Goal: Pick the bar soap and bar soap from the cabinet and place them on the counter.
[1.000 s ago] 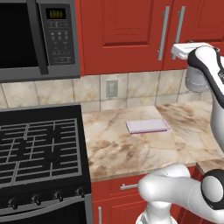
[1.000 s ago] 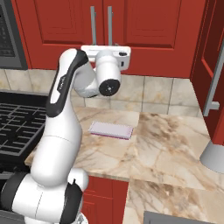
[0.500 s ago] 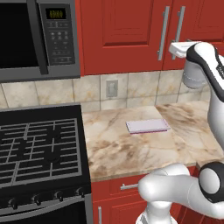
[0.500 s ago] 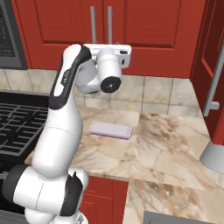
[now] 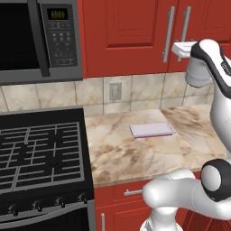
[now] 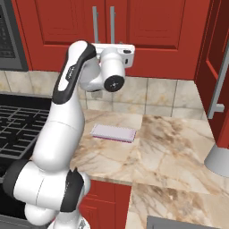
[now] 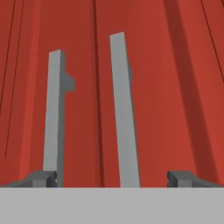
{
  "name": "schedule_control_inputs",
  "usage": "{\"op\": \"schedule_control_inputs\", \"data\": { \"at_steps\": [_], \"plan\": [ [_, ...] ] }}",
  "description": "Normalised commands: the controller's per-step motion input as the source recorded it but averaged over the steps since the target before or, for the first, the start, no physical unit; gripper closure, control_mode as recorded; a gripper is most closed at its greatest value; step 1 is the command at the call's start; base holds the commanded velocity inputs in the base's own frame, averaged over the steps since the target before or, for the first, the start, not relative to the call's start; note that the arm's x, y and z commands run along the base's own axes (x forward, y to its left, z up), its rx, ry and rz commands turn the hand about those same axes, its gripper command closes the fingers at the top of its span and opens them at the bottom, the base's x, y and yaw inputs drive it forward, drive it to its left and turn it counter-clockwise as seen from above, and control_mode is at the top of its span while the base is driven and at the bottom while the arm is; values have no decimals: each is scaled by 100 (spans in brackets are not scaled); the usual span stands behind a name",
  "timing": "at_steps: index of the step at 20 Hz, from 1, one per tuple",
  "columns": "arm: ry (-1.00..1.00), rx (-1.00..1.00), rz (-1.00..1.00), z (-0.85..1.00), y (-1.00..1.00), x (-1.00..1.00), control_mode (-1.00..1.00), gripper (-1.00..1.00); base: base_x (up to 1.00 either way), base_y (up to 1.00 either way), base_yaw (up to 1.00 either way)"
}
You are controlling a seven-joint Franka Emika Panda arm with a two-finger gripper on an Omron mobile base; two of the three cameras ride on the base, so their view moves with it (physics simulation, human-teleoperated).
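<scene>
The cabinet [image 5: 126, 36] is a glossy red upper unit with both doors closed, so the bar soaps are hidden. Its two vertical silver handles [image 7: 124, 109] stand close in front of my gripper [image 7: 112, 179]. The jaws are open and hold nothing. The right-hand handle lies between the fingertips [image 7: 43, 178] in the hand view, and the other handle [image 7: 53, 113] rises above the left tip. My hand [image 6: 117, 48] hovers at the lower ends of the handles [image 6: 103, 22], above the beige marbled counter [image 6: 170, 147].
A flat pale lavender pad [image 5: 152, 130] lies on the counter [image 5: 122, 153] under the arm. A black gas stove [image 5: 40, 153] and a microwave [image 5: 36, 36] sit to the left. A wall outlet [image 5: 115, 91] is on the tiled backsplash. A tall red panel with a handle [image 6: 219, 85] stands at the right.
My hand has risen a little and moved closer to the cabinet handles. The jaws stayed open, and the pad and doors have not moved.
</scene>
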Motion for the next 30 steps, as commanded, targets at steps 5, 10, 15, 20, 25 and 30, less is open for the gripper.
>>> {"op": "schedule_control_inputs", "data": {
  "at_steps": [5,10,15,20,25,30],
  "plan": [
    [0,0,0,0,-1,17,-100,-100,0,0,0],
    [0,0,0,0,-3,17,-100,-100,0,0,0],
    [0,0,0,0,-1,18,-100,-100,0,0,0],
    [0,0,0,0,-6,17,-100,-100,0,0,0],
    [0,0,0,0,-5,18,-100,-100,0,0,0],
    [1,0,0,-6,2,37,-100,100,0,0,0]
  ]
}}
